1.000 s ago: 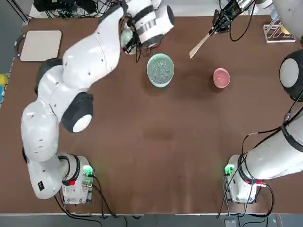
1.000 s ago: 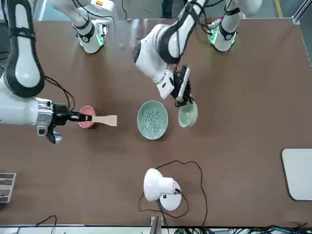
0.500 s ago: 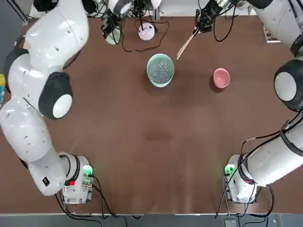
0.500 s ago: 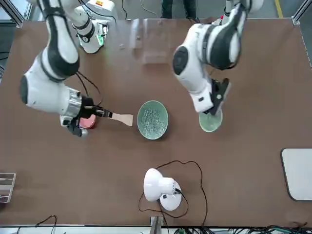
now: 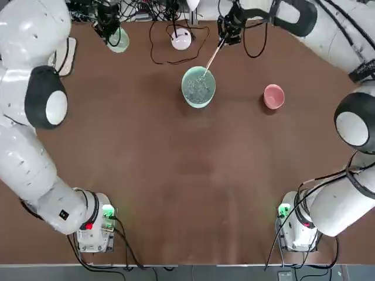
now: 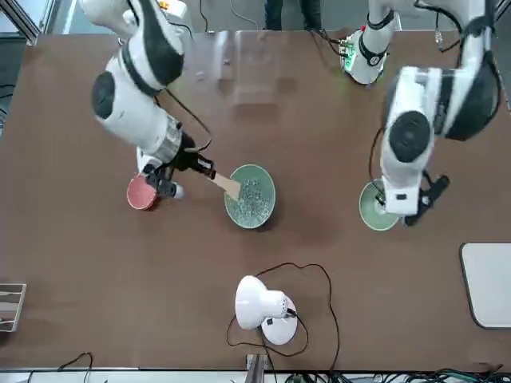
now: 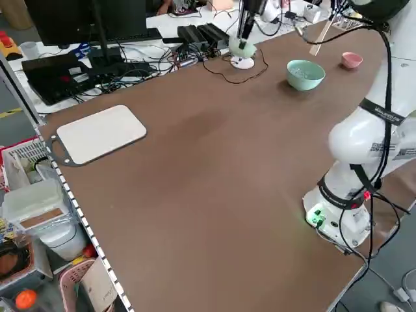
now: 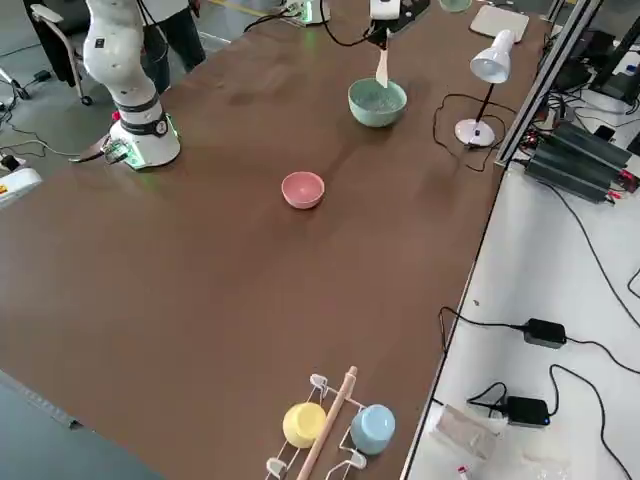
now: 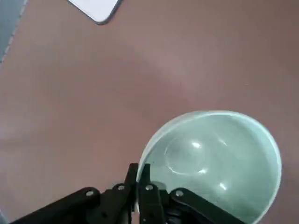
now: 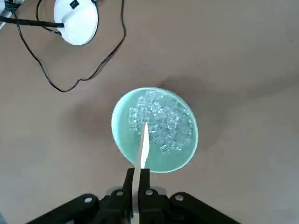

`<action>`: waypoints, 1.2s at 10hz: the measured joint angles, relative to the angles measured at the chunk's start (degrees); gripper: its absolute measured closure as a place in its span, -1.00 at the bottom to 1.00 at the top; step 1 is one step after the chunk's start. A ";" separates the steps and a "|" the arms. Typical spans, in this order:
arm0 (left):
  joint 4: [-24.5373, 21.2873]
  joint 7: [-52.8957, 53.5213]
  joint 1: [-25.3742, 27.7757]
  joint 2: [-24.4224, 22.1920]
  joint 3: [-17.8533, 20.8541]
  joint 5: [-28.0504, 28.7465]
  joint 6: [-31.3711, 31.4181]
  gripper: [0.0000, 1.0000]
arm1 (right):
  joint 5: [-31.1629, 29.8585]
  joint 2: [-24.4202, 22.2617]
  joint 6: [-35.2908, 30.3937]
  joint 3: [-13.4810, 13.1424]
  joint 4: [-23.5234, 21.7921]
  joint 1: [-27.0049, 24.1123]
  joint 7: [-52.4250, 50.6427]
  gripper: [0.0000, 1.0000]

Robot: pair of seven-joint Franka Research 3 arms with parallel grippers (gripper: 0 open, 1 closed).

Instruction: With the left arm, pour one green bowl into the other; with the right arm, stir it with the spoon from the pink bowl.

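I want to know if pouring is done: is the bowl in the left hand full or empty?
Empty: inside the small green bowl, only bare, shiny surface shows.

- Left gripper (image 9: 139, 167): left of the right one, its jaws on the empty bowl's rim (image 9: 224, 158).
- Right gripper (image 10: 138, 170): the spoon (image 10: 139, 158) between its jaws, tip over the bowl of bits (image 10: 161, 161).
- Bowl of bits: leftward and robotward of the right jaws.
- Small footed lamp (image 6: 261, 303): beyond both pairs of jaws.
- Empty side bowl (image 8: 303, 189): right of the right jaws, robotward.
- Cutting board (image 7: 103, 133): left of the left jaws.
- Rack (image 8: 318, 380): well right of the right jaws, holding two cups (image 8: 304, 424).
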 joint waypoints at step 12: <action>-22.54 41.92 23.00 -2.10 -0.37 -15.09 17.08 0.91 | -16.84 5.50 7.85 0.01 -0.75 8.71 10.54 0.89</action>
